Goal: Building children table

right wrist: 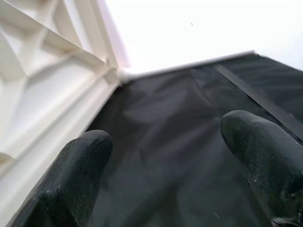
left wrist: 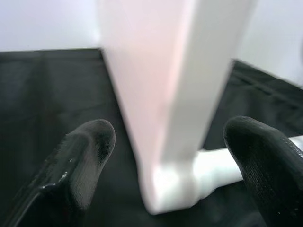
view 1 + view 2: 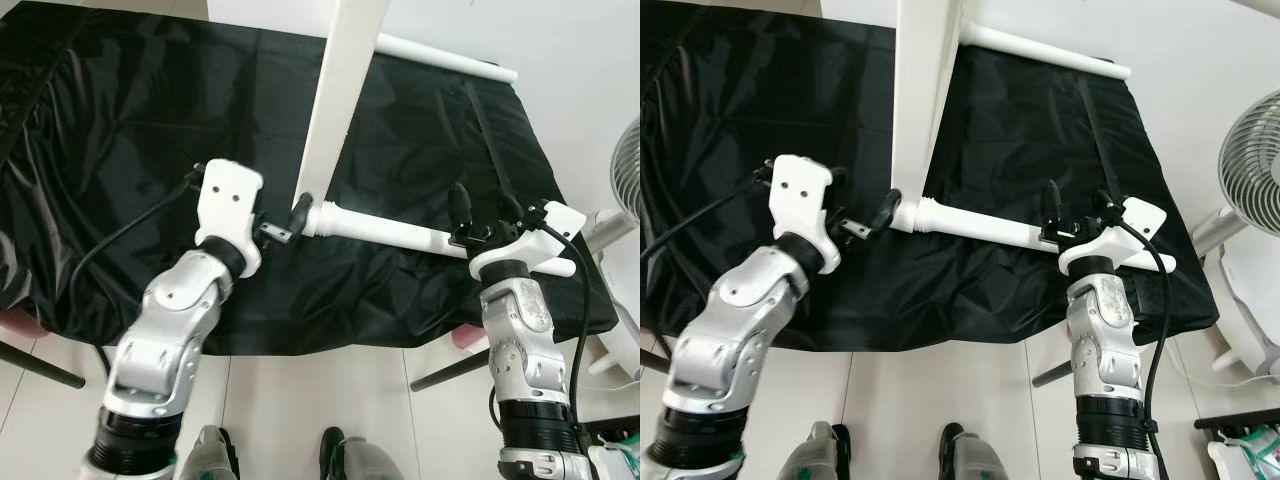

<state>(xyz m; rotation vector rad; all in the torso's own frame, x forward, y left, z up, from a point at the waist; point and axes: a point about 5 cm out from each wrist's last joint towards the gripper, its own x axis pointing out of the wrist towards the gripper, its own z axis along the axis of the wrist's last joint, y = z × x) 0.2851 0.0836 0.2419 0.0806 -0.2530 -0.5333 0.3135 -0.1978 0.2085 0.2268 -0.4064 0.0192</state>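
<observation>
Tabletop, the white panel of the children's table, stands on its edge on the black cloth that covers the work surface, rising out of the top of the head views; I judge it is kept on edge so that the leg sockets at its corners can be reached from the side. One white table leg lies level along the cloth with its ribbed end meeting the panel's lower corner, which suggests that it is being seated or screwed into that corner. A second leg projects to the right from the panel's far end, along the cloth's far edge. My left gripper sits at the joint with its fingers spread wide; in the left wrist view the panel corner stands between the two pads without either one pressing on it, so I have no grip there. My right gripper is at the leg's outer end, fingers upright and parted; the leg lies close under the wrist, and I cannot tell whether anything bears on it. The right wrist view looks past both open fingertips at the panel's ribbed underside. Free cloth lies to my left; on the right the leg's end nears the cloth edge, and a white fan stands just beyond.
</observation>
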